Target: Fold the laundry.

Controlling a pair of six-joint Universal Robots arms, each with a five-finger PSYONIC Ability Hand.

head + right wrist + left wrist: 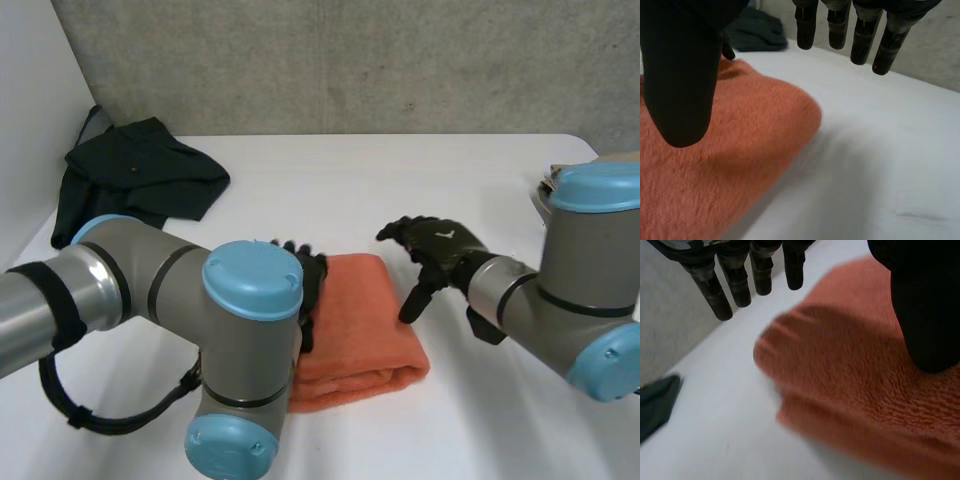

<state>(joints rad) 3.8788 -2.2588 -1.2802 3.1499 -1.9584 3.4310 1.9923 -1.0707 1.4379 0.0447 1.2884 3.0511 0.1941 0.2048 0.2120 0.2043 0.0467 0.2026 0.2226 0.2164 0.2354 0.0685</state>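
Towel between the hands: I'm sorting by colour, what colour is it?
Orange; the towel shows best in the head view.

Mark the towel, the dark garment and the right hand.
towel [365, 320], head view, middle of its top layer.
dark garment [140, 180], head view, middle of the heap.
right hand [442, 250], head view, back of the hand.

Saw little of the left hand [312, 278], masked by the left arm [245, 350] beside the orange towel [365, 320]; lost that towel edge too.
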